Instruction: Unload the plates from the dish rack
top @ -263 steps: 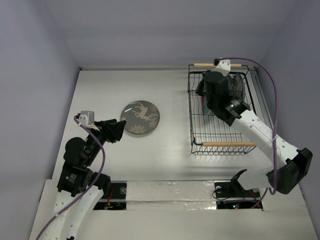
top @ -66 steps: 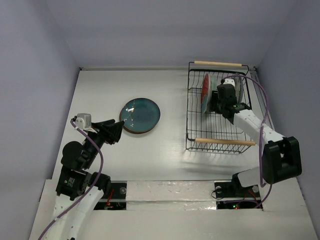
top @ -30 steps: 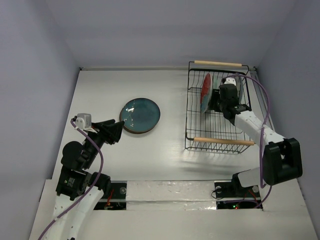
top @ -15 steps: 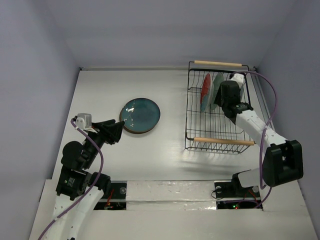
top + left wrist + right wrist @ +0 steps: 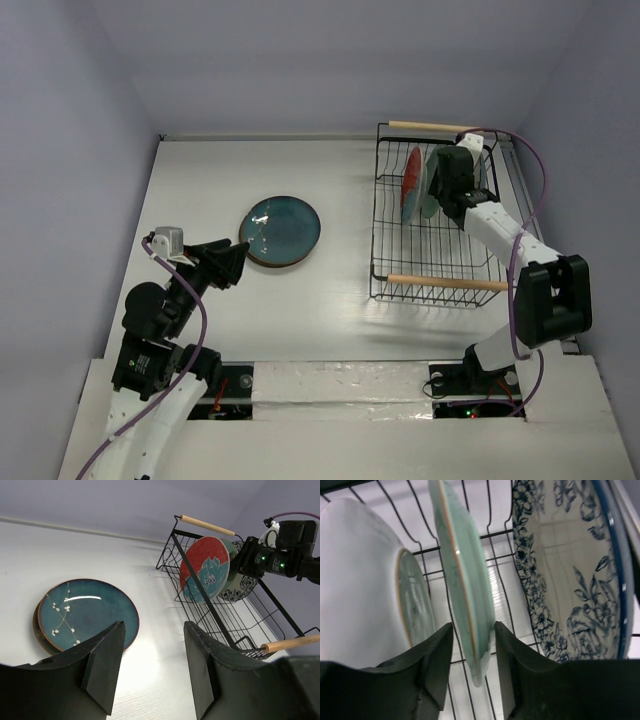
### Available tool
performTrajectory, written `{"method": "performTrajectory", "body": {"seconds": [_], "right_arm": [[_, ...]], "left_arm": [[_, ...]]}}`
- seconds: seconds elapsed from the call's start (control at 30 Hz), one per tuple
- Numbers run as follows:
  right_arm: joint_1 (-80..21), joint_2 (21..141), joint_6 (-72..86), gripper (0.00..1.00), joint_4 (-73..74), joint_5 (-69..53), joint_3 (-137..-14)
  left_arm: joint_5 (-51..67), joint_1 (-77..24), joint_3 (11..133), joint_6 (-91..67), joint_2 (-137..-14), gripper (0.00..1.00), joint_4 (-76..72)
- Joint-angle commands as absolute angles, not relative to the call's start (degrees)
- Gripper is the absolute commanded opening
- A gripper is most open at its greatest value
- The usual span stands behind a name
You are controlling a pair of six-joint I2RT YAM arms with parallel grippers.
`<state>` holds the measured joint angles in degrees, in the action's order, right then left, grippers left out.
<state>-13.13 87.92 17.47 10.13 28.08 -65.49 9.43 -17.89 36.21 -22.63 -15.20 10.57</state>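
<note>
The black wire dish rack point(image 5: 400, 270) stands at the right. A red-faced plate point(image 5: 409, 185), the pale mint plate point(image 5: 430, 200) and the white blue-floral plate point(image 5: 481, 170) stand upright in it. My right gripper point(image 5: 441, 190) is open inside the rack. Its fingers point(image 5: 432, 655) straddle the mint plate's rim point(image 5: 462, 590), with the right finger against the rim and a gap at the left one. The teal-blue plate point(image 5: 281, 229) lies flat on the grey-brown plate point(image 5: 37, 630), of which only the rim shows. My left gripper point(image 5: 153, 630) is open and empty, near the stack.
The rack's two wooden handles point(image 5: 447, 283) lie at its near and far ends. Purple walls close the table at the back and both sides. The rack sits close to the right wall point(image 5: 590, 150).
My right gripper has moved toward the rack's far end and over the mint plate's rim. The teal plate now covers the deer plate, and the rack has shifted slightly. My left arm is still.
</note>
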Motion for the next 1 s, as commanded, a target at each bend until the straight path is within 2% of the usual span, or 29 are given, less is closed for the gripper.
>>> {"method": "performTrajectory", "body": {"seconds": [0.0, 0.33, 0.83, 0.97], "right_arm": [[-12.66, 88.77, 16.61, 0.41, 8.52, 30.14, -68.73], [-12.66, 85.61, 11.43, 0.0, 11.69, 35.51, -71.98], [-13.71, 73.05, 12.48, 0.0, 16.51, 38.05, -75.05], [-14.85, 66.46, 13.01, 0.0, 18.89, 39.11, -76.46]], "left_arm": [[10.28, -17.67, 37.09, -22.85, -15.47, 0.47, 8.17], [10.02, -17.67, 37.09, -22.85, -15.03, 0.47, 8.17], [10.02, -17.67, 37.09, -22.85, -14.76, 0.47, 8.09], [10.11, -17.67, 37.09, -22.85, -14.94, 0.47, 8.0]]}}
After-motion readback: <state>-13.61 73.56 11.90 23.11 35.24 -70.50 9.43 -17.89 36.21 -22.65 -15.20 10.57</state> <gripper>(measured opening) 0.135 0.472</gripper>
